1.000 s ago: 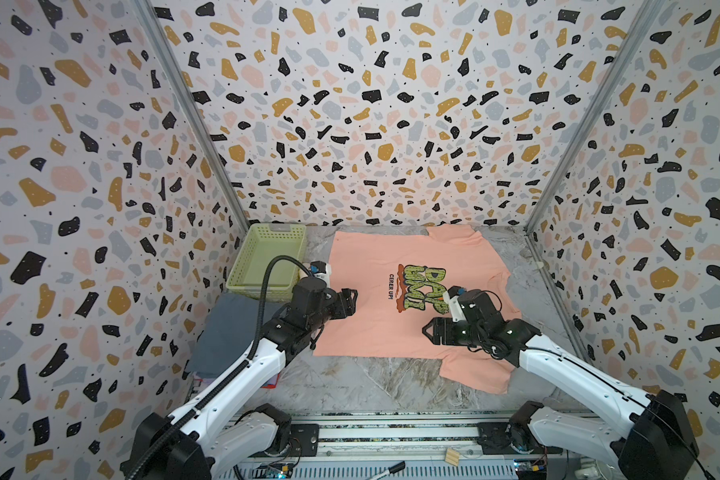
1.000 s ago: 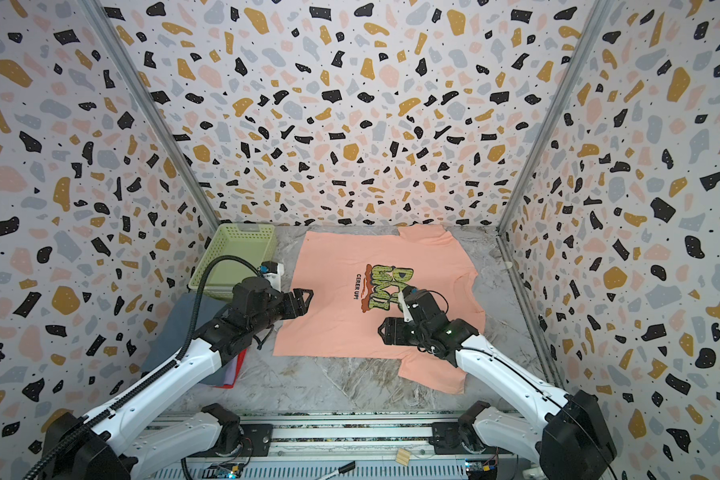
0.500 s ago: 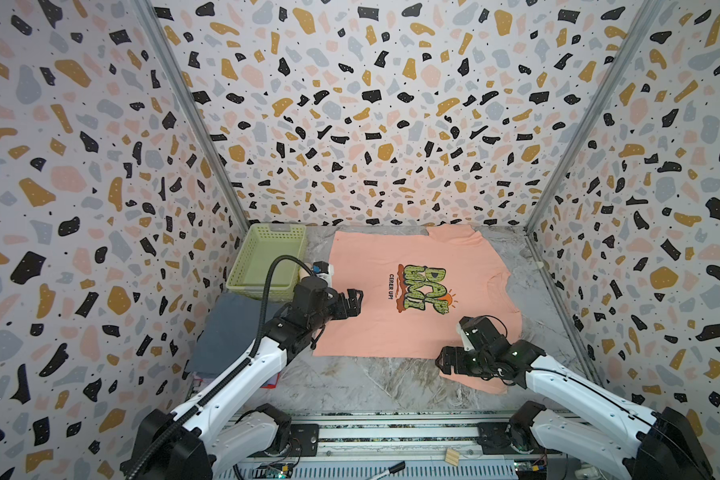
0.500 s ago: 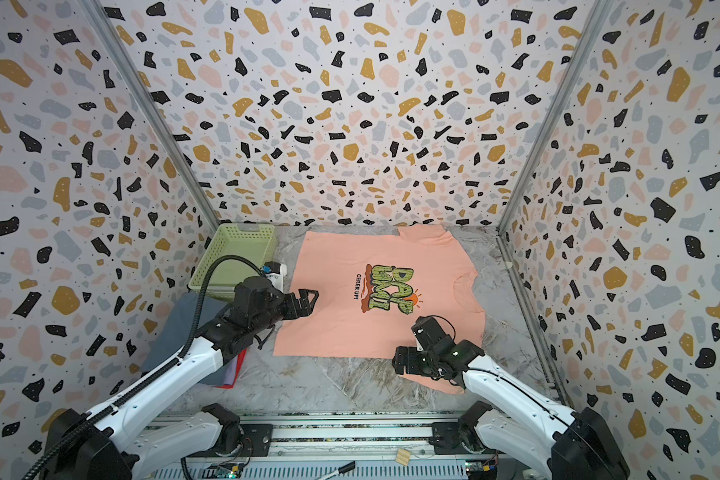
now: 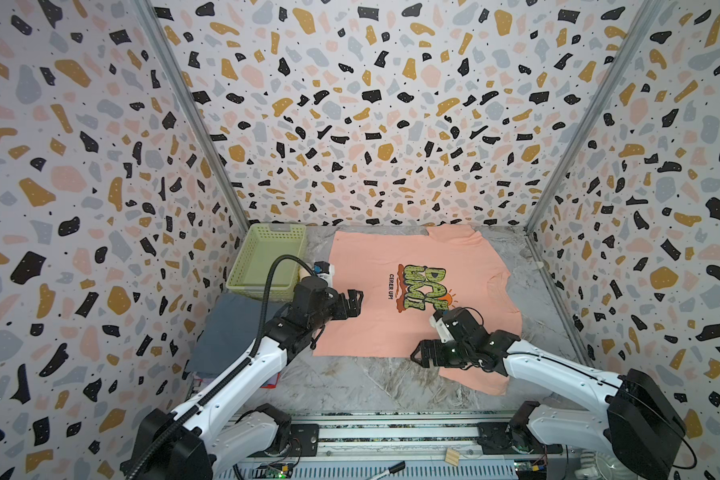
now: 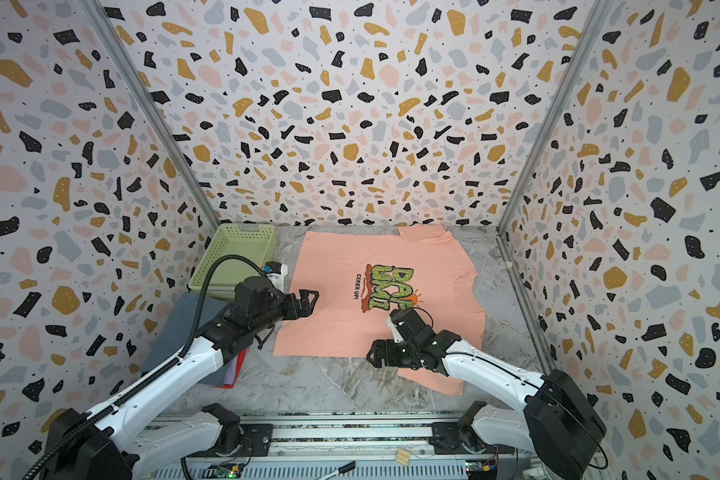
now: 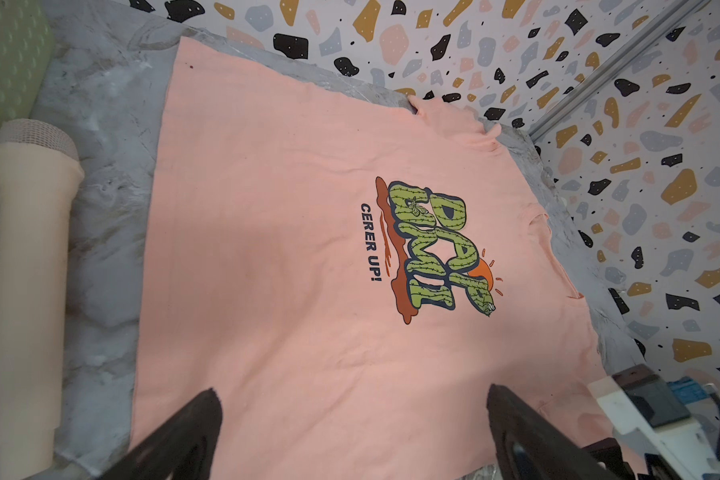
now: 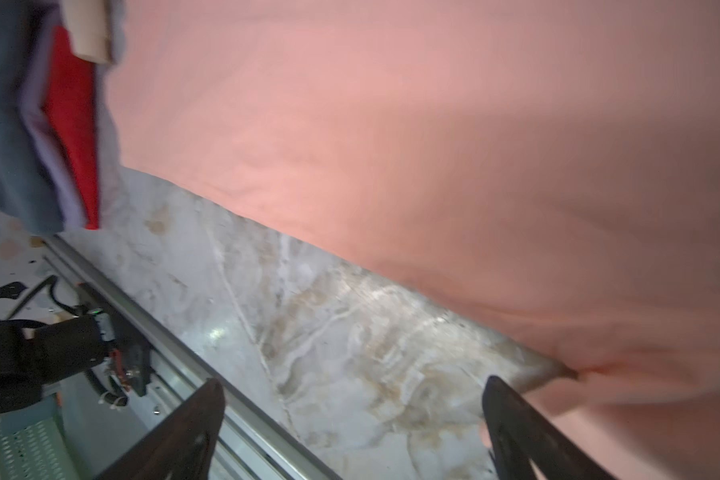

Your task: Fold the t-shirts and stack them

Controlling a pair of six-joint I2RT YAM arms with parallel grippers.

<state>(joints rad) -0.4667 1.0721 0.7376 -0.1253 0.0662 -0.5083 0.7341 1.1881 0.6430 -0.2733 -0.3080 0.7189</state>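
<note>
Mostly matt cloth before you, plastic and metal around it

You see the peach t-shirt point(image 5: 375, 324) as soft, matt cloth, its print flat and smooth; the folded grey shirt point(image 5: 229, 332) is matt cloth too. The marbled table point(image 5: 350, 382) has a slight sheen. The green basket point(image 5: 246, 291) is perforated plastic, the beige stick point(image 7: 30, 270) smooth and matt, the front rail point(image 8: 175, 345) bare metal.
</note>
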